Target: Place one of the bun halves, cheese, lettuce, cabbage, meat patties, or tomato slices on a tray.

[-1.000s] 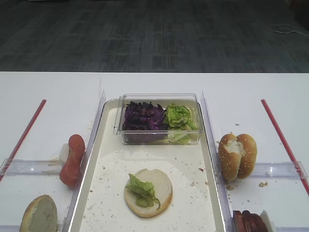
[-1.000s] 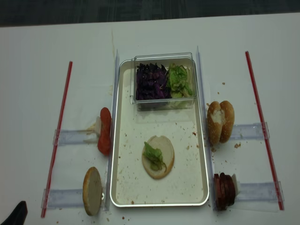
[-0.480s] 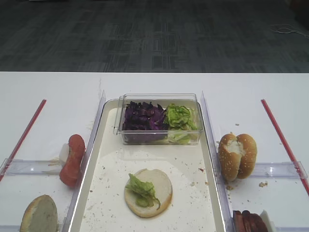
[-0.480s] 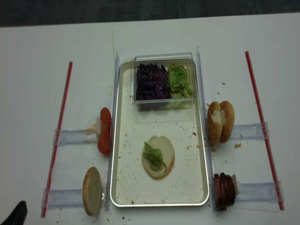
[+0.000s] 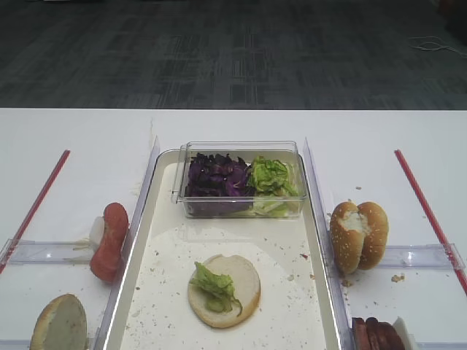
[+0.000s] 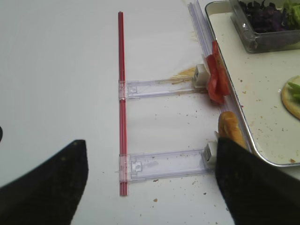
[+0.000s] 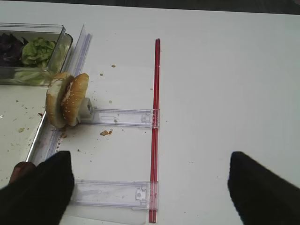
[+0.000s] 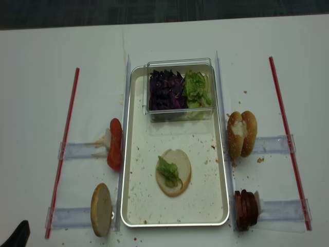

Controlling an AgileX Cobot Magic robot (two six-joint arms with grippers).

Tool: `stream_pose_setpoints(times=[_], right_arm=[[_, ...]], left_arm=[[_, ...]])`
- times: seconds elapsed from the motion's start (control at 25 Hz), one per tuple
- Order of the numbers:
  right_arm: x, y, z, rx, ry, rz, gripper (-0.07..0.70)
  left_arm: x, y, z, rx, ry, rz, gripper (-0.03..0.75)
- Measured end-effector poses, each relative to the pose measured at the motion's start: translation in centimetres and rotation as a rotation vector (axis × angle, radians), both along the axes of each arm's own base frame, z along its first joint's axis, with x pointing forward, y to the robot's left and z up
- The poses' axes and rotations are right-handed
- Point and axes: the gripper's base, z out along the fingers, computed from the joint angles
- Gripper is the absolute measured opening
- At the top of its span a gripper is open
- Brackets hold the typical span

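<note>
My right gripper (image 7: 150,187) and left gripper (image 6: 150,183) hang spread wide and empty beside the tray (image 8: 134,206), where lettuce (image 8: 168,171) tops the bun half (image 8: 174,172), ready for another layer

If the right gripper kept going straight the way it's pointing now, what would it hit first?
Probably nothing: between the open right gripper's dark fingers lies bare white table crossed by a thin red strip. The upright sesame bun halves stand left of that line; depth is unclear.

Lettuce (image 8: 168,171) on bun half (image 8: 174,172) mid-tray (image 8: 139,206) (box (image 8: 180,88) behind), sesame bun (image 8: 241,133) right of tray
</note>
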Motion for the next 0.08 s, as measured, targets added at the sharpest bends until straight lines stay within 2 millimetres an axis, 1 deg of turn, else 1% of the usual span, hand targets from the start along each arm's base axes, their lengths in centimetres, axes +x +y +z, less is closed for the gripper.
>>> stream_pose_setpoints(times=[0.08], right_arm=[[0.0, 0.0, 0.0, 0.0, 0.0, 0.0, 0.689]], left_arm=[[0.0, 0.0, 0.0, 0.0, 0.0, 0.0, 0.55]])
